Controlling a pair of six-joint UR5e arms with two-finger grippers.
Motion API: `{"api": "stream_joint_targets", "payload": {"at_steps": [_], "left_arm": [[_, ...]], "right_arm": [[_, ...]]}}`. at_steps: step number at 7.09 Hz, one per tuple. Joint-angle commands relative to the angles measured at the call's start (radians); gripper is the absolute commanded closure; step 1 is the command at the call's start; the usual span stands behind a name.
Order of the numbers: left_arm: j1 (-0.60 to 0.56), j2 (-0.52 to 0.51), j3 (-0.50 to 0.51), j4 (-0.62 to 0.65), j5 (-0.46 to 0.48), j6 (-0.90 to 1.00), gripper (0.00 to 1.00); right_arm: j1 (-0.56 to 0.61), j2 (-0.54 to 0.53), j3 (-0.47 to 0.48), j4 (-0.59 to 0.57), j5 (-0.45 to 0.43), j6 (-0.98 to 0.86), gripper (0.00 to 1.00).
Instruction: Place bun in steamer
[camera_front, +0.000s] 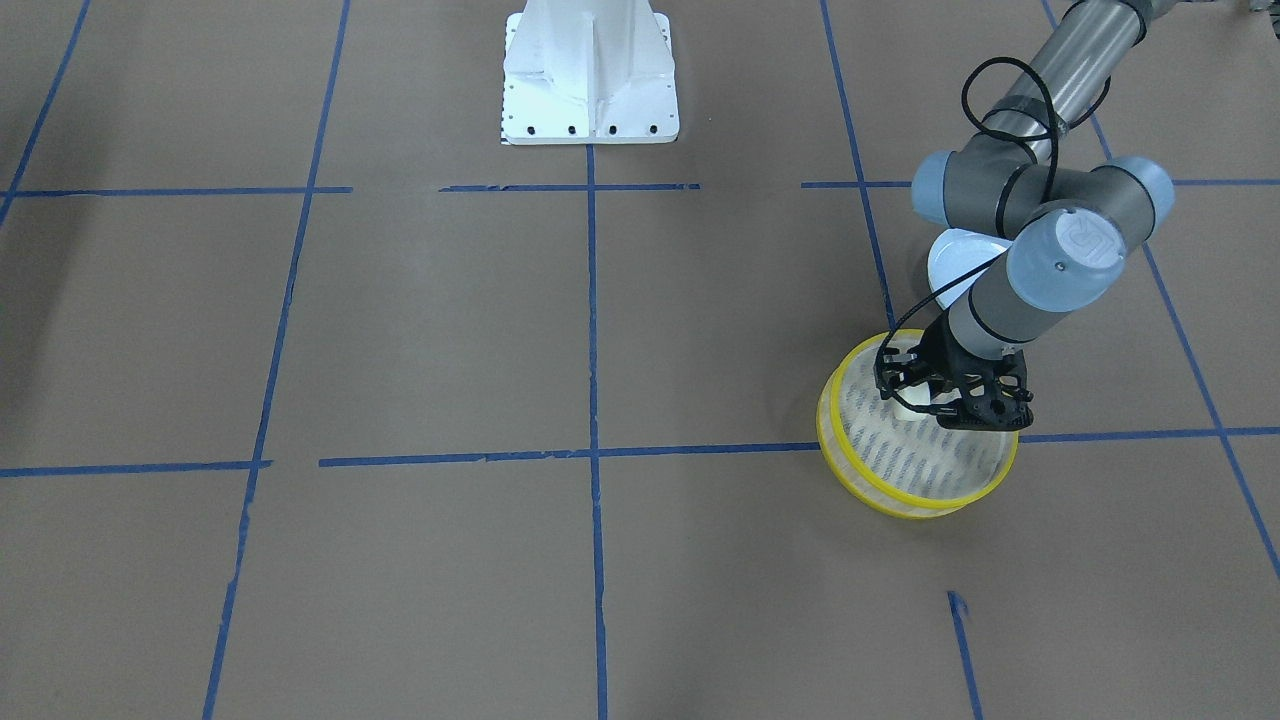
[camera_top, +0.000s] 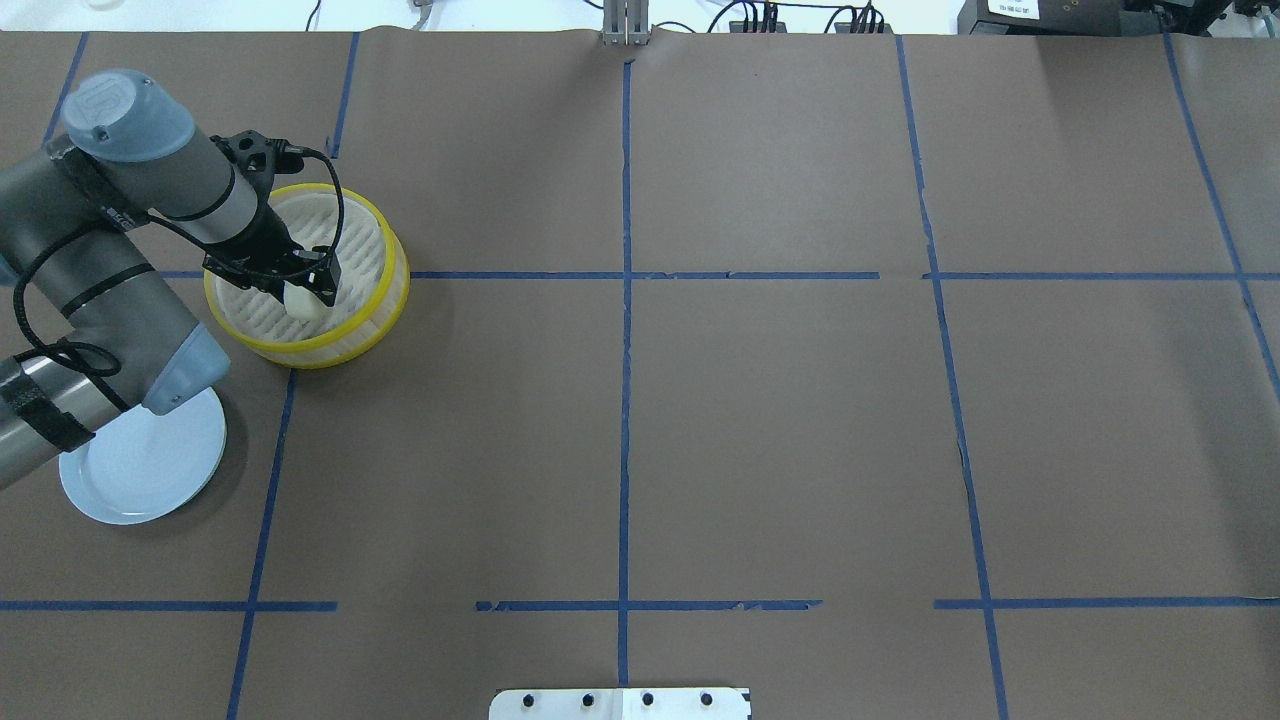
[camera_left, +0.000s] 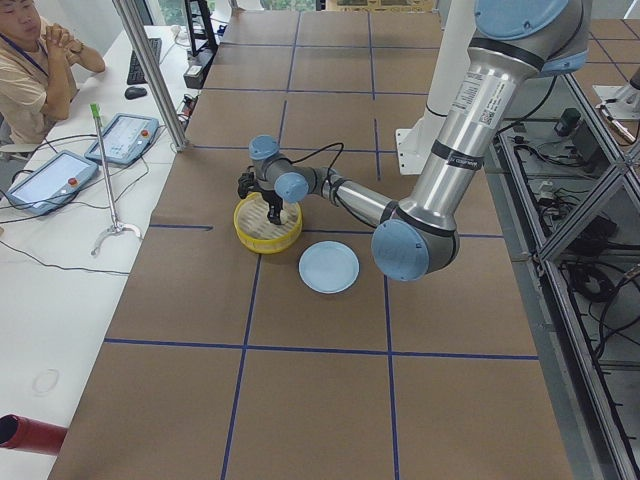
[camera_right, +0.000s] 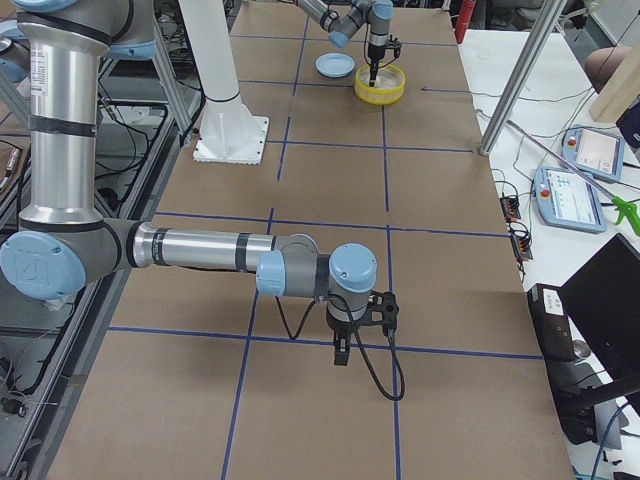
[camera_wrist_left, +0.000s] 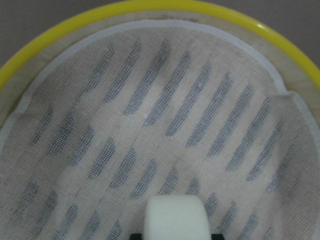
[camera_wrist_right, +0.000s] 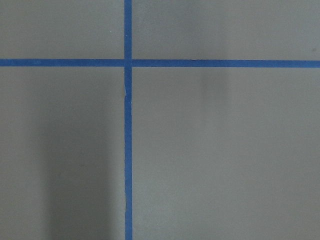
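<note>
The steamer (camera_top: 300, 355) is a round basket with yellow rims and a slotted whitish floor, at the table's left in the overhead view. My left gripper (camera_top: 305, 293) reaches down inside it and is opening around the bun (camera_top: 300, 304), a small cream-white lump. In the left wrist view the bun (camera_wrist_left: 175, 217) sits between the black fingertips, low over the mesh floor, with the yellow rim (camera_wrist_left: 160, 6) beyond. I cannot tell whether the bun touches the floor. My right gripper (camera_right: 342, 355) hangs over bare table far from the steamer; it is open.
A pale blue round plate (camera_top: 150, 470) lies just beside the steamer, partly under my left arm's elbow. The white robot base (camera_front: 590, 80) stands at the table's middle edge. Brown paper with blue tape lines covers the table. A person sits at the desk beyond (camera_left: 35, 60).
</note>
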Motion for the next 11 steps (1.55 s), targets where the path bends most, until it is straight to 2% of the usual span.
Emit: {"api": "stream_joint_targets", "payload": {"at_steps": [1, 2, 4, 6, 7, 8, 9, 11], "left_arm": [[-0.056, 0.002, -0.045, 0.024, -0.001, -0.005, 0.00], [-0.123, 0.014, -0.126, 0.116, -0.004, 0.010, 0.00], [-0.281, 0.098, -0.229, 0.214, -0.014, 0.248, 0.00], [-0.502, 0.265, -0.219, 0.216, -0.137, 0.631, 0.00], [-0.601, 0.353, -0.219, 0.222, -0.143, 0.741, 0.00], [-0.733, 0.483, -0.241, 0.218, -0.187, 0.847, 0.00], [-0.798, 0.564, -0.252, 0.215, -0.163, 0.962, 0.00], [-0.831, 0.583, -0.242, 0.212, -0.152, 0.969, 0.00]], "right_arm": [[0.000, 0.000, 0.000, 0.000, 0.000, 0.000, 0.00], [0.000, 0.000, 0.000, 0.000, 0.000, 0.000, 0.00], [0.000, 0.000, 0.000, 0.000, 0.000, 0.000, 0.00], [0.000, 0.000, 0.000, 0.000, 0.000, 0.000, 0.00], [0.000, -0.001, 0.000, 0.000, 0.000, 0.000, 0.00], [0.000, 0.000, 0.000, 0.000, 0.000, 0.000, 0.00], [0.000, 0.000, 0.000, 0.000, 0.000, 0.000, 0.00], [0.000, 0.000, 0.000, 0.000, 0.000, 0.000, 0.00]]}}
